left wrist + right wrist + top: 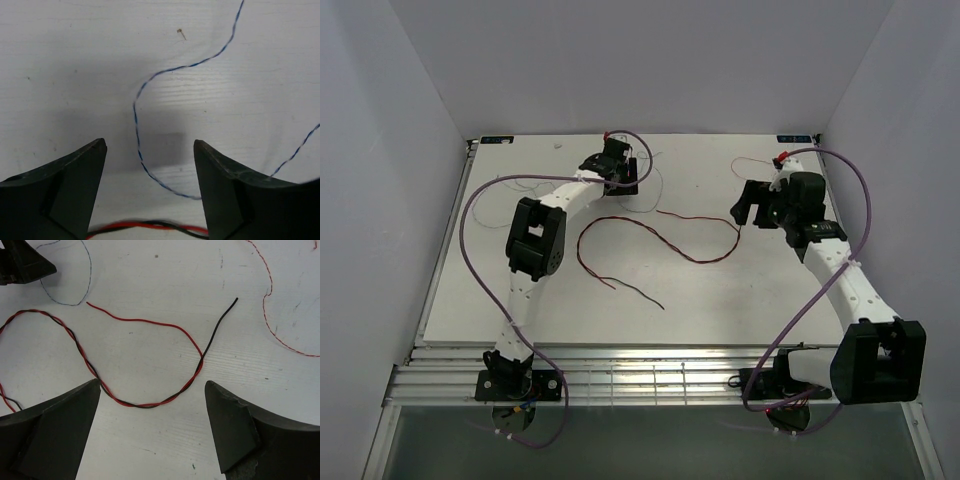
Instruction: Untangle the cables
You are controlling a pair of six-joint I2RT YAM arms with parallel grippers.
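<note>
The left gripper [150,145] and right gripper [152,382] are opened, empty; the thin twisted red-and-black wires [142,405] could be tightened if grabbed together.

The red cable [145,321] and black cable [219,321] lie twisted together, ends apart.

counter [720,300]: white board, matt, faint wood-like grain, small specks and scuffs
red-and-black cable [145,405]: smooth plastic sheath, slight sheen
blue-and-white strand [135,125]: very fine twisted wire, dull coating
red-and-white strand [271,285]: equally fine, dull coating
left hand [149,142]: black matt plastic, finely grainy
right hand [151,383]: black matt plastic, inner edge worn and chipped
rail [620,370]: ribbed bare metal, shiny
right arm [845,280]: white plastic links, glossy black housings
hose [461,245]: purple, matt sleeve
</note>
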